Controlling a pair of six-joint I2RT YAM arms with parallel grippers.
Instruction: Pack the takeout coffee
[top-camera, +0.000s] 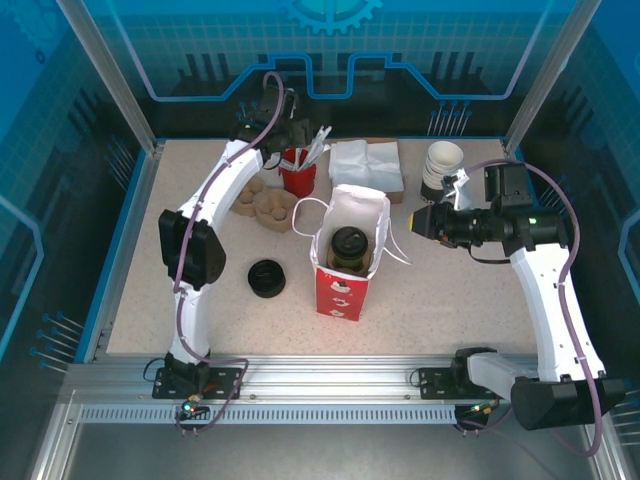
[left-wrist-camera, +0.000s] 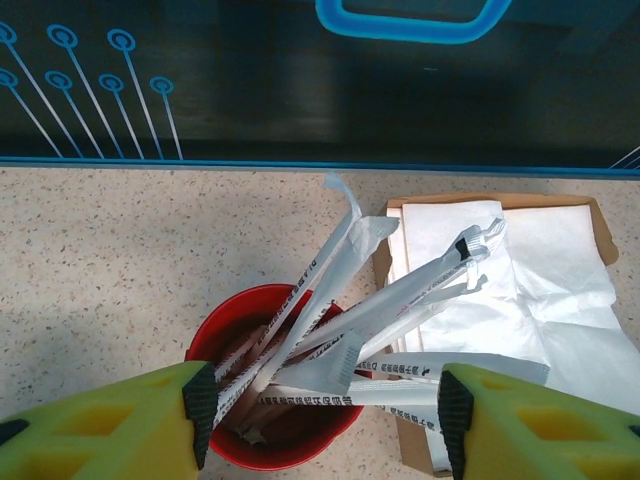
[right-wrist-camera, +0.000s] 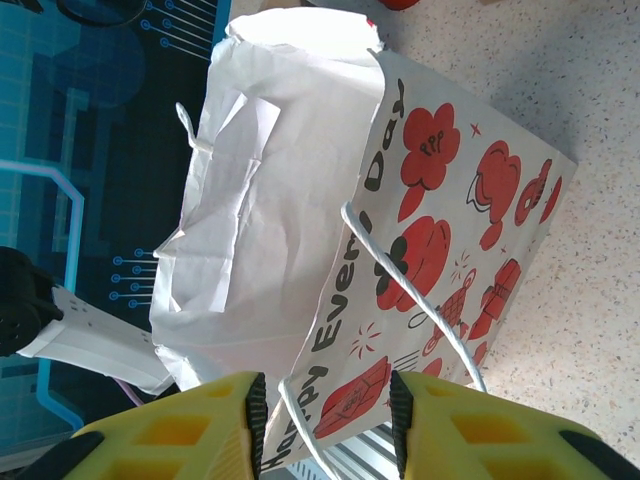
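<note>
Top external view, starting from the left: my left arm (top-camera: 215, 200) reaches to the far edge of the bench (top-camera: 140, 300), and a low stack of black lids (top-camera: 266, 278) lies near its elbow. Brown moulded trays (top-camera: 265, 203) sit beyond the lids, just beside a red cup (top-camera: 297, 180) stuffed with paper-wrapped sticks (top-camera: 318, 145). On the left wrist camera I look down into that red cup (left-wrist-camera: 240, 320). The left jaws stand released, one on either side of it, and the wrapped sticks (left-wrist-camera: 340, 290) fan up through the gap without being pinched. White napkins (left-wrist-camera: 520, 270) lie in a brown cardboard tray (left-wrist-camera: 595, 215) to the right of the cup. Mid-bench, the red-and-white paper bag (top-camera: 338, 295) stands upright with its mouth open. The takeout coffee (top-camera: 349, 247) sits inside it, black lid up. Further right, a stack of lidless cups (top-camera: 442, 165) stands at the back, and my right arm (top-camera: 545, 280) points leftward at the bag's right side. On the right wrist camera the right jaws are parted. The bag (right-wrist-camera: 300, 200) and its white string handle (right-wrist-camera: 400, 290) show in the gap, but I cannot tell whether either jaw touches the paper.
</note>
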